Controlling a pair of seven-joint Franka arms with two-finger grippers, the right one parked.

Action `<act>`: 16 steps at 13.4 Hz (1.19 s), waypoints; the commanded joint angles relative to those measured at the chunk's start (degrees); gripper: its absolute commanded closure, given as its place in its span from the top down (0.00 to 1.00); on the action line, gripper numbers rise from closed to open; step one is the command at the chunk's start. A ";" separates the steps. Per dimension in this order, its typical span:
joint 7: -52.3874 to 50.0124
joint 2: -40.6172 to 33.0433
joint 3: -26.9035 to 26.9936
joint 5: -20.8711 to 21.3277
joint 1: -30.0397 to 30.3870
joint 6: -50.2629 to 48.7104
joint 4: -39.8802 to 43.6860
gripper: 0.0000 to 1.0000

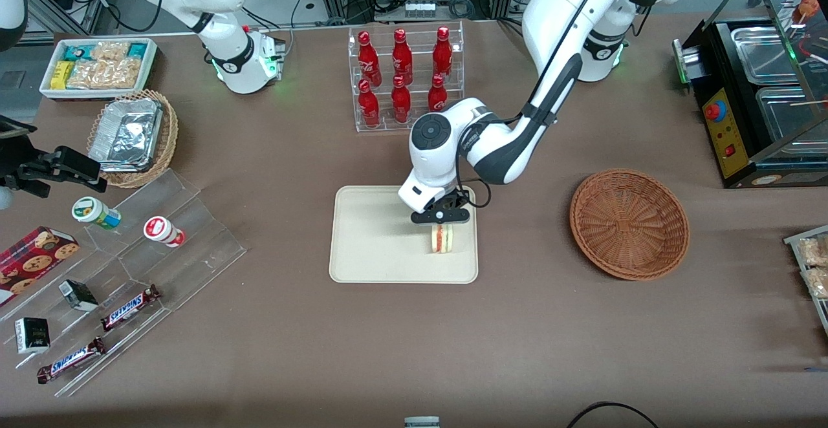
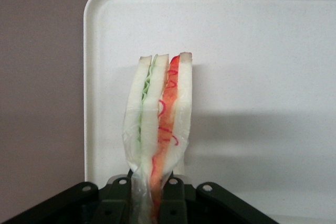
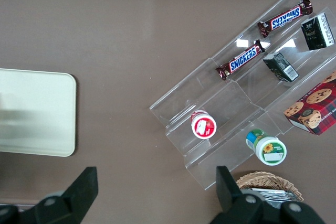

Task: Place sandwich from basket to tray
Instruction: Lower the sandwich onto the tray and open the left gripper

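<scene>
likely a robotics lab staged as a snack shop: cola bottle rack [image 1: 404, 79], cabling.

"SNICKERS" reads on two brown bars [image 3: 240, 60] [image 3: 285, 18] lying on the clear stepped stand [image 3: 210, 98] (well apart from the jaws); nothing else reads clearly, the red bottles' [image 1: 402, 72] script included.

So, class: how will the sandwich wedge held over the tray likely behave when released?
The sandwich looks soft: the gripper is shut on it, bowing its slices. Standing on edge over the tray, it would probably tip flat. Its layers splay, so they may separate.
</scene>
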 commanded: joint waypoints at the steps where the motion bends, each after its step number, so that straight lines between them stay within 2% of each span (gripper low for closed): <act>1: -1.51 1.57 0.19 1.38 -0.58 0.05 1.79 0.21; 5: -1.69 2.45 0.19 3.31 -0.49 0.05 1.88 0.23; 6: -1.60 2.54 0.19 3.40 -0.49 0.05 1.88 0.27; 7: -1.60 2.80 0.19 3.40 -0.49 0.05 1.97 0.38; 10: -1.43 2.63 0.19 3.40 -0.40 0.05 1.97 0.79; 11: -1.43 2.54 0.19 3.40 -0.23 0.05 1.97 0.85; 16: -1.86 1.75 0.19 2.96 0.04 -0.91 4.24 0.96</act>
